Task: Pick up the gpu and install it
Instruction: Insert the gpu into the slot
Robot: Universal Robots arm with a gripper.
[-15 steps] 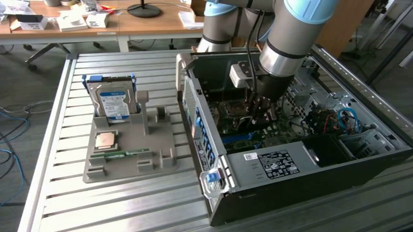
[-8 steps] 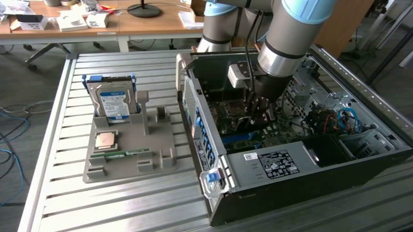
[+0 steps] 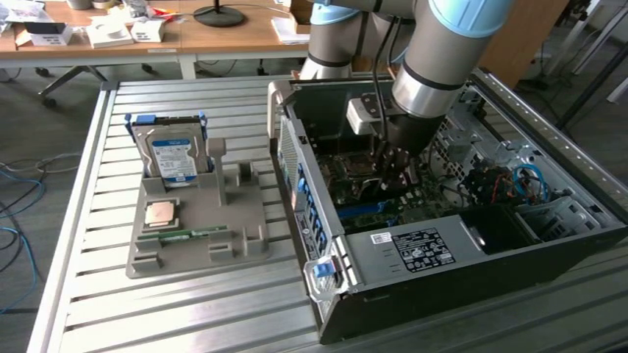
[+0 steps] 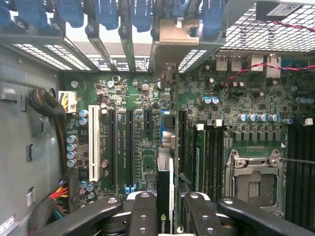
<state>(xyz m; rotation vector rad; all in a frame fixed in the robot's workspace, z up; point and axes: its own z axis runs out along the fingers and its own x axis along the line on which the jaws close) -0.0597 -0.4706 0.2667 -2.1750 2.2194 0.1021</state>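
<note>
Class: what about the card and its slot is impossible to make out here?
Wrist view: the gpu shows edge-on; its face unseen, its end cut by the frame edge.
Wrist view: its slot, hidden under card and tool.
Exterior view: the grip, too dark and small inside the case.

- gpu [image 4: 165, 196]: thin flat card seen edge-on, dark edge bearing a small green-and-white logo, pale strip along one side.
- Standing upright on its long edge, clamped between the two fingers [image 4: 142, 211].
- Down inside the open computer case [image 3: 471, 294], over the green motherboard [image 4: 147, 98], parallel to the long dark expansion slots [image 4: 129, 147]; impossible to tell whether seated.
</note>
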